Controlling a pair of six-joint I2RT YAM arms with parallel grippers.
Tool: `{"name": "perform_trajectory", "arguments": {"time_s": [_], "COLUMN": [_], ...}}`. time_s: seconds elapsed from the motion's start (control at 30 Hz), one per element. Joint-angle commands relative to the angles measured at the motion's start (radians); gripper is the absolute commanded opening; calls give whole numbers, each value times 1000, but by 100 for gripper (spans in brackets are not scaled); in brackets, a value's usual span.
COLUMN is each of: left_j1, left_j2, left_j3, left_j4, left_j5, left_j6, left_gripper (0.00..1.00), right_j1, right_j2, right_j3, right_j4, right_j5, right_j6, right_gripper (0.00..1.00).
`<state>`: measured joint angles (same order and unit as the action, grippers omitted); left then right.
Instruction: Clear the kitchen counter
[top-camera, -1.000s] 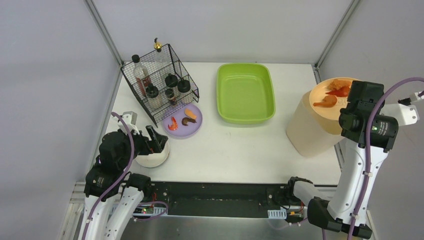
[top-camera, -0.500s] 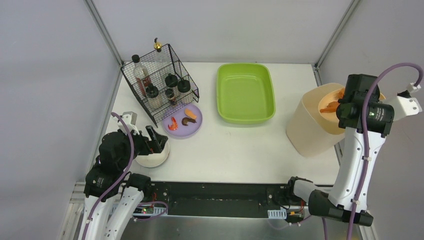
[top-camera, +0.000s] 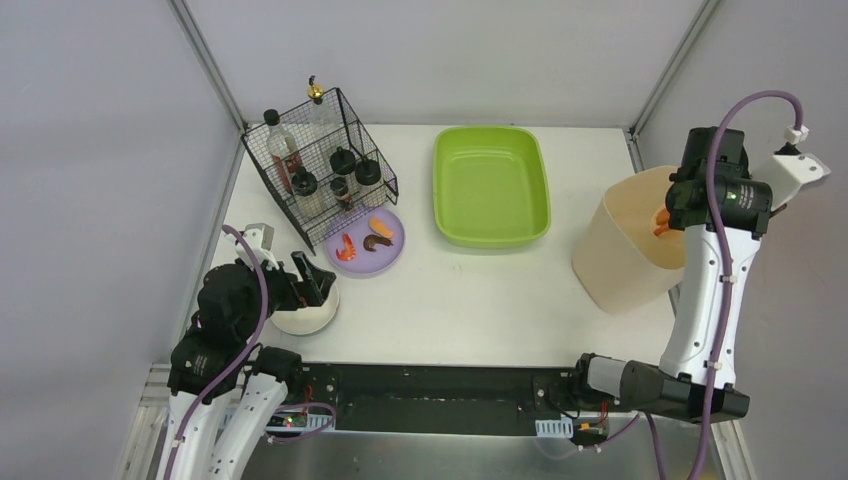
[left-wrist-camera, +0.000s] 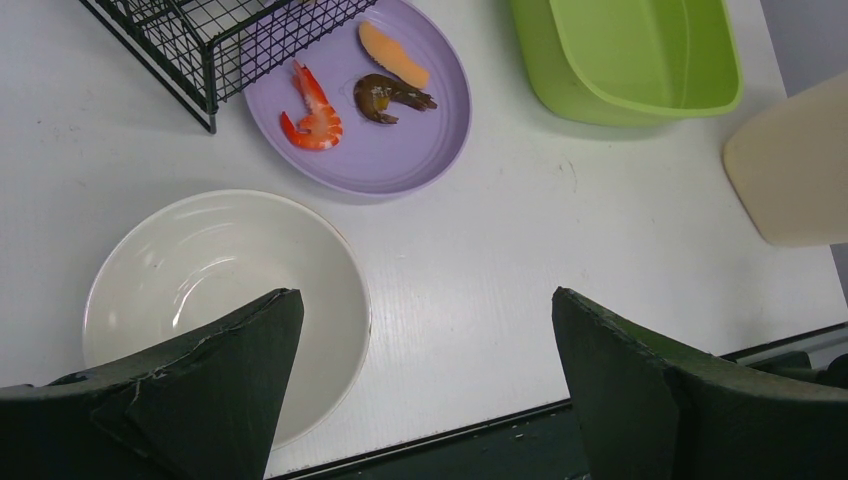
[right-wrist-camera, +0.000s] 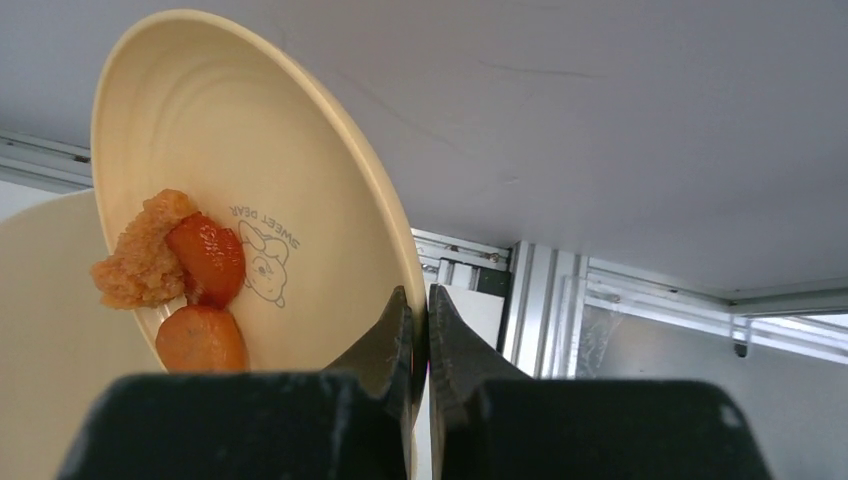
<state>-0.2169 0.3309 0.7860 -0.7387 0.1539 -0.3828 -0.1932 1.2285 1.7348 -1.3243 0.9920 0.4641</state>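
**Left side.** Your left fingers (left-wrist-camera: 200, 380) are spread wide and grasp nothing. They hover high above the white bowl (left-wrist-camera: 220, 290), which sits empty at the near left of the table (top-camera: 480, 300). Beyond the bowl, the purple plate (left-wrist-camera: 400, 150) carries three food pieces and lies just beside the wire rack (top-camera: 320, 165) of bottles at the far left.

**Centre.** The green tray (top-camera: 490, 185) at the far middle holds nothing.

**Right side.** The beige bin (top-camera: 615, 250) stands at the table's right edge. Your right fingers (right-wrist-camera: 390, 335) are clenched on the rim of the beige plate (right-wrist-camera: 250, 140), which is tipped steeply over the bin's mouth. The scraps (right-wrist-camera: 180, 270) sit low on the plate and have not dropped.

**Progress.** In my judgement the task is at an early stage — one plate is mid-scrape and off the table. The purple plate's food is not yet binned, and nothing has gone into the tray.
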Motion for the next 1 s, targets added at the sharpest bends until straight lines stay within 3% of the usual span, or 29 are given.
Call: {"name": "perform_trajectory", "arguments": {"time_s": [0.0, 0.53, 0.73, 0.87, 0.97], "left_j1": [-10, -9, -9, -9, -9], "left_j2": [-4, 28, 36, 38, 37], "left_j3": [-8, -7, -7, -7, -7], "left_j4": [32, 32, 32, 32, 32], "left_j5": [20, 36, 42, 44, 43], "left_j6": [-5, -4, -4, -4, -4], "left_gripper": [100, 100, 100, 100, 100], "right_j1": [13, 123, 185, 249, 284], "right_j2": [14, -62, -55, -70, -62], "right_j3": [-6, -204, -206, -264, -267], "right_j4": [144, 841, 941, 1177, 1229], "right_j5": [140, 291, 323, 360, 373], "right_j6": [-160, -859, -966, -1171, -1247], "right_gripper": [0, 0, 0, 0, 0]}}
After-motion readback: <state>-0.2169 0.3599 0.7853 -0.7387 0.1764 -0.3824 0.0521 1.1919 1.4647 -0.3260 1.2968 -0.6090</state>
